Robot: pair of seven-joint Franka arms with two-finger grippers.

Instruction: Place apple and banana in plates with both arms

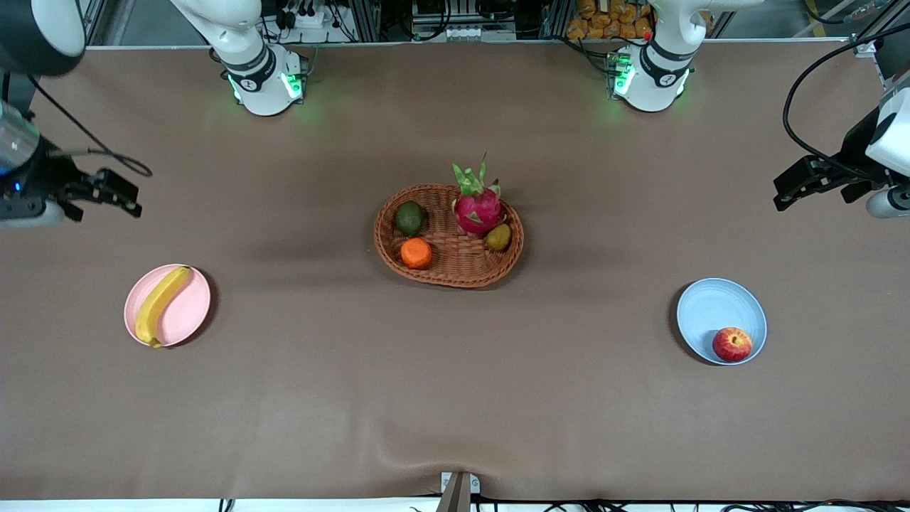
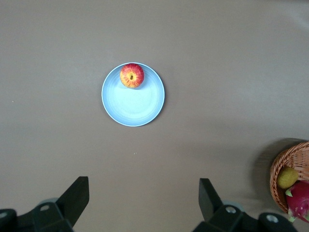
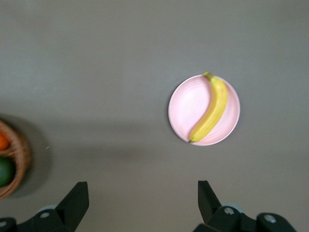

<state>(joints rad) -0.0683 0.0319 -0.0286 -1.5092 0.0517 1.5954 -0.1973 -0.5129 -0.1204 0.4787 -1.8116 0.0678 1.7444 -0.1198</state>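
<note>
The red apple [image 1: 732,344] [image 2: 132,75] lies inside the rim of the light blue plate [image 1: 711,309] [image 2: 135,104], toward the left arm's end of the table. The yellow banana [image 1: 162,304] [image 3: 210,110] rests across the pale pink plate [image 1: 190,313] [image 3: 186,108], toward the right arm's end. My left gripper [image 1: 780,193] [image 2: 144,193] hangs open and empty, high over bare tablecloth, apart from the blue plate. Open and empty too, my right gripper [image 1: 131,198] [image 3: 143,195] is raised over bare cloth, apart from the pink plate.
A brown wicker basket [image 1: 455,279] stands mid-table. It holds a magenta dragon fruit [image 1: 478,208], an orange [image 1: 416,253], a dark green avocado [image 1: 410,217] and a small yellow-green fruit [image 1: 498,237]. Brown cloth covers the table.
</note>
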